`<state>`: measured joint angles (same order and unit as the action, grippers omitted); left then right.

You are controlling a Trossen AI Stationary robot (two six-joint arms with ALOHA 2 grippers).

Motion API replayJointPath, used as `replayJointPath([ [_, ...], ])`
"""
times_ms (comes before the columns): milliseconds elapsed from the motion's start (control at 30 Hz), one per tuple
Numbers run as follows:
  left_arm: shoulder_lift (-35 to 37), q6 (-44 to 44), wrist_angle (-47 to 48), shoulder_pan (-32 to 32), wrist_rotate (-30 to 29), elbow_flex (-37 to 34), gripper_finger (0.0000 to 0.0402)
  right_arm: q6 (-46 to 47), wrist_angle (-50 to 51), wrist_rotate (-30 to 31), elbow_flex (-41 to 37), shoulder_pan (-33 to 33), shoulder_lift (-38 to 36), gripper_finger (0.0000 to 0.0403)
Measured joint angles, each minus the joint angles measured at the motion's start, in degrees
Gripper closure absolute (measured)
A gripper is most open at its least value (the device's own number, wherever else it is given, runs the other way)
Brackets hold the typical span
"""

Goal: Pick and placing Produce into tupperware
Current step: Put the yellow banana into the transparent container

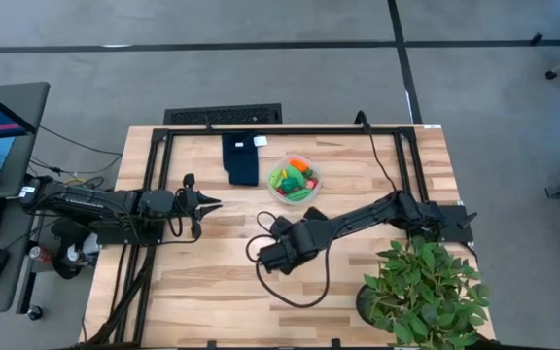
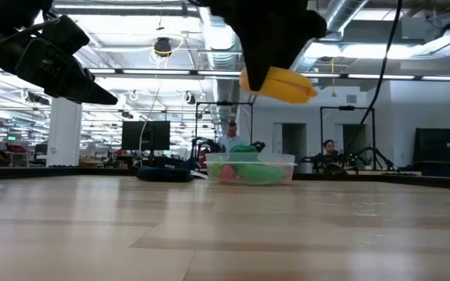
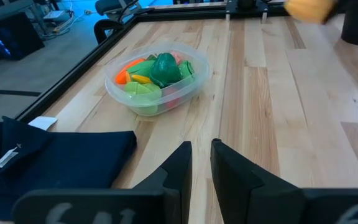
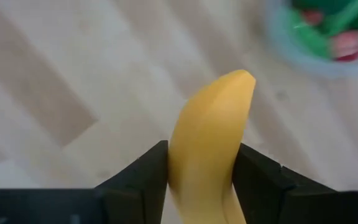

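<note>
The clear round tupperware [image 1: 295,181] stands at the far middle of the table on its base, with green, orange and red produce inside [image 3: 156,78]. A yellow toy banana [image 2: 280,84] hangs well above the table, nearer than the tupperware, with my right gripper [image 4: 201,165] shut on it. In the high view that gripper [image 1: 272,255] hides the banana. My left gripper [image 1: 212,203] waits shut at the table's left, pointing toward the tupperware with nothing between its fingers [image 3: 201,155]. My right gripper pinches the banana's two sides [image 4: 182,162] between its two fingers. The banana's rounded end [image 4: 238,84] sticks out past the fingertips. The fingers come steeply from above, across the banana. The banana is lifted clear of the table.
A dark blue folded cloth [image 1: 242,158] lies just left of the tupperware. A leafy potted plant [image 1: 424,292] stands at the near right corner. A black frame [image 1: 261,129] runs along the far edge. Bare wood lies at the near middle.
</note>
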<state>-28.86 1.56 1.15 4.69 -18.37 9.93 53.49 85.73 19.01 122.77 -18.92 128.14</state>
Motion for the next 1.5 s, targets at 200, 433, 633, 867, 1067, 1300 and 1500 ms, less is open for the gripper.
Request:
replayJointPath([
  [200, 0.0, 0.0, 0.1, 0.0, 0.0, 0.0, 0.0352, -0.1, 4.5, 7.0, 0.9, 1.8, 0.0, 0.0251],
  [433, 0.0, 0.0, 0.9, 0.0, 0.0, 0.0, 0.0352, -3.0, 4.3, 10.9, 0.9, 4.7, 0.0, 0.0242],
  [633, 0.0, 0.0, 1.0, 0.0, 0.0, 0.0, 0.0352, -5.9, 4.3, 16.7, 0.9, 7.3, 0.0, 0.0252],
  [867, 0.0, 0.0, 1.3, 0.0, 0.0, 0.0, 0.0352, -7.8, 4.3, 21.2, 0.8, 10.6, 0.0, 0.0247],
  [1067, 0.0, 0.0, 1.4, 0.0, 0.0, 0.0, 0.0352, -9.0, 4.2, 23.6, 0.8, 13.2, 0.0, 0.024],
  [1300, 0.0, 0.3, 2.0, 0.0, 0.0, 0.0, 0.0352, -11.5, 2.2, 26.9, 0.8, 15.7, 0.0, 0.0248],
  [1500, 0.0, 0.6, 2.0, 0.0, 0.0, 0.0, 0.0352, -13.6, -0.6, 27.6, 0.8, 18.1, 0.0, 0.0243],
])
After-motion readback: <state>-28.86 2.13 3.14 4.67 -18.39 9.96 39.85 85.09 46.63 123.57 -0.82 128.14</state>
